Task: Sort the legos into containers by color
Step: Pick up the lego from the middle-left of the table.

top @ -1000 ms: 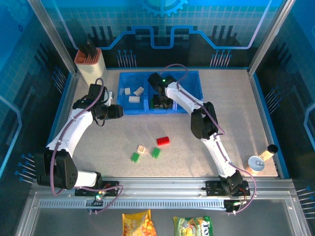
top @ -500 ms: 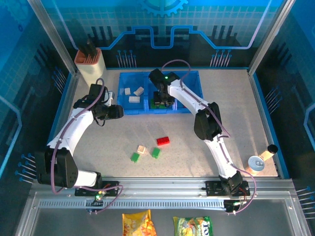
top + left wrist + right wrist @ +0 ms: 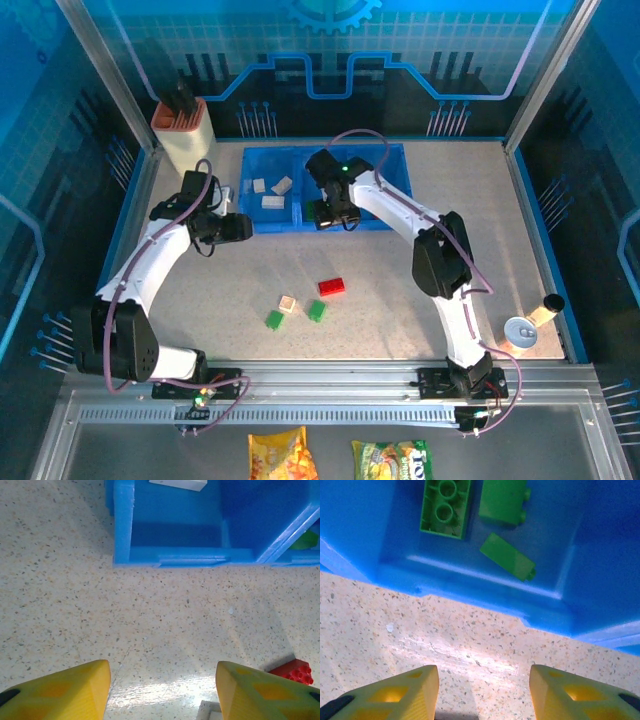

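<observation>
Legos (image 3: 331, 286) loose in front of tray (image 3: 395, 160): light, stiff, slick plastic, so pinch flat sides, not studs. Left gripper (image 3: 161, 685) & right gripper (image 3: 484, 690) by tray front, jaws apart, empty.

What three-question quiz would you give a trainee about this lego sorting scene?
1. True or false: the red brick already lies inside the blue tray.
2. How many green bricks lie in the middle bin in the right wrist view? A) one B) three C) five
3. Fill in: the left tool and the right tool both stand ___ with nothing between their fingers.

Key: 1 false, it lies on the table; 2 B; 3 open.
</observation>
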Robot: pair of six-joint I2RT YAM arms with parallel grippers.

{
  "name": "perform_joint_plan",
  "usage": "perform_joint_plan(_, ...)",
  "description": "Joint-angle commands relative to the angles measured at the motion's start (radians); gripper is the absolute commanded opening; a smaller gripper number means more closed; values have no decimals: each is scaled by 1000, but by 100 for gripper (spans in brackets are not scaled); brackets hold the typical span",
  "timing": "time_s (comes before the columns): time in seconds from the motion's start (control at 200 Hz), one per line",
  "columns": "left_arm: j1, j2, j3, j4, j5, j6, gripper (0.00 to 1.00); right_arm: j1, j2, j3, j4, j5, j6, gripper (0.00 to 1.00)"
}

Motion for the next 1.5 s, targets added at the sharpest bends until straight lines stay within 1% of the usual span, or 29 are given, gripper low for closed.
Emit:
perform_joint_plan(0.0,-38,27,20,-50,34,-23,59,3,-83,-62,48,-24,-19,52)
perform_joint_plan(0.11,-98,34,48,-97,9,-39,59,-5,-128,-133,75,-18,-10,52)
perform_joint_plan(0.3,-202,43,51,-159,-19,-80,59,-21,-231,-309,173,-32,11,51)
perform_joint_plan(0.69,-370,31,-74,-115,-80,-186,59,-38,-341,-485,217,1,42,50)
perform_joint_plan(0.885,-462,76,-97,-122,-118,-211,59,-43,-368,-528,232,2,46,49)
perform_joint_plan(1.061,-536,120,-115,-98,-123,-247,59,-44,-379,-555,232,0,42,49)
perform_joint_plan(1.161,-582,150,-117,-104,-161,-265,59,-44,-386,-559,216,10,40,49)
perform_joint_plan(1.301,-628,195,-124,-92,-180,-294,59,-44,-415,-581,201,34,37,48)
perform_joint_plan(1.496,-673,259,-113,-88,-194,-302,59,-44,-437,-604,198,23,42,48)
